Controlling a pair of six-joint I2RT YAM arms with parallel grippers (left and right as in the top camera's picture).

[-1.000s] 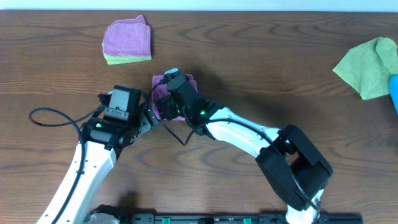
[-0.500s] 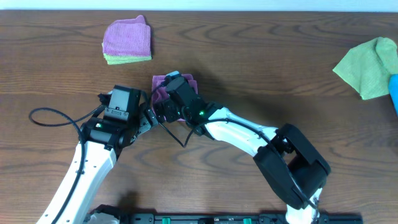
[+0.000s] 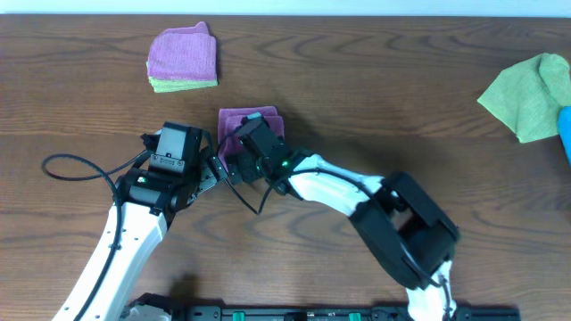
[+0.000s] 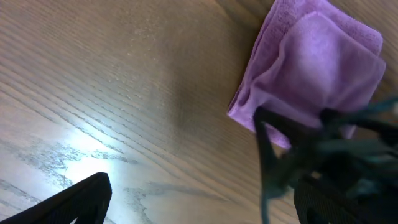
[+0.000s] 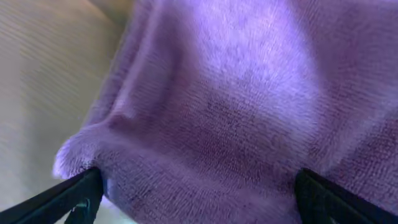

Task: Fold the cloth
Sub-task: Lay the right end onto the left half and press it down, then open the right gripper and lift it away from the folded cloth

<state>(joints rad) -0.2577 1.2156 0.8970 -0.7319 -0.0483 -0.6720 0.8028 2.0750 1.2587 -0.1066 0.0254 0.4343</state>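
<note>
While both arms lean in over the brown wooden tabletop [image 3: 384, 80], the cloth [image 3: 251, 119] lies folded into a small lilac-purple pad right under the right pincer [image 3: 241, 153]. From that pincer's own camera, soft ribbed purple fabric [image 5: 249, 93] fills nearly the whole view. Its two dark fingertips [image 5: 74, 196] stand wide apart at the lower corners, with nothing pinched between them. Whether the tips touch the fabric, I cannot tell.

The left pincer [image 3: 211, 169] sits just beside the right one, its jaws also spread wide and gripping nothing. Seen from its wrist camera, bare wood grain lies beneath it. The cloth [image 4: 311, 68] is ahead of it and to its right, showing layered folded edges. The near part of the cloth is hidden behind the dark, blurred shape of the right pincer [image 4: 323, 155].

Well apart from both pincers, beyond the left one, rests a neat folded stack [image 3: 183, 59], purple on top of green. Far out to the right of the right pincer, a crumpled lime-green cloth [image 3: 531, 94] lies near the tabletop's edge, with a blue object [image 3: 566, 134] just beside it, cut off by the frame.
</note>
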